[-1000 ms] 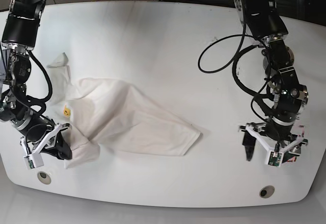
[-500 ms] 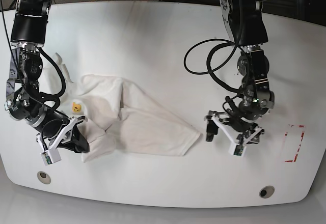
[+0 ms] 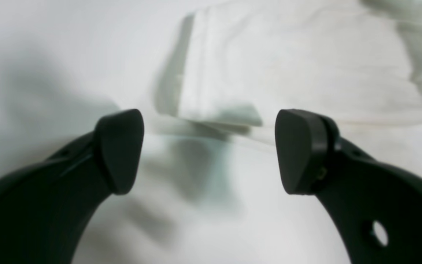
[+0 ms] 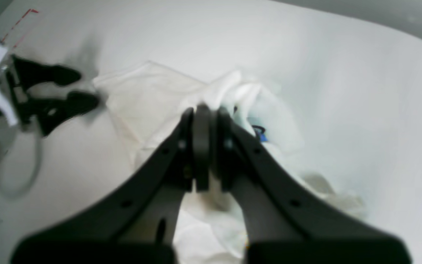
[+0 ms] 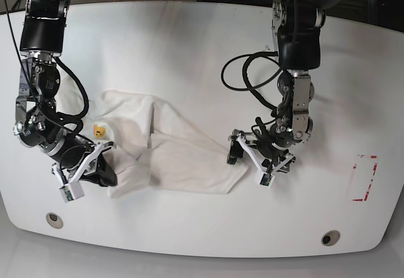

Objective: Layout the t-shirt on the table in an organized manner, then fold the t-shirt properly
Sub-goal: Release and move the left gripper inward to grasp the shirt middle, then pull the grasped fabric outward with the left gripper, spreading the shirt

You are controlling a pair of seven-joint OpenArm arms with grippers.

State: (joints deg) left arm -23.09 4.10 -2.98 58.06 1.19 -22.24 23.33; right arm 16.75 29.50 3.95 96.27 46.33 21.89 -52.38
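Observation:
The white t-shirt (image 5: pixel 177 148) lies crumpled across the left half of the table (image 5: pixel 189 50), with a small yellow emblem (image 5: pixel 98 130) showing. My right gripper (image 5: pixel 106 175) is shut on a bunched fold of the t-shirt (image 4: pixel 233 91) at its lower left; in the right wrist view the gripper (image 4: pixel 203 121) pinches cloth, with a bit of blue print beside it. My left gripper (image 5: pixel 250 162) stands open just right of the shirt's lower right corner. In the left wrist view the gripper (image 3: pixel 209 154) has only table between its fingers, and the t-shirt (image 3: pixel 288 66) corner lies just ahead.
A red tape rectangle (image 5: pixel 364 177) marks the table at the right. Two round grommet holes (image 5: pixel 55 220) (image 5: pixel 327 238) sit near the front edge. Black cables (image 5: pixel 252 76) loop beside the left arm.
My left arm has swung leftward across the table, from near the red tape up to the shirt's corner, jaws wide. My right gripper has pulled its fold of cloth slightly rightward, bunching the shirt.

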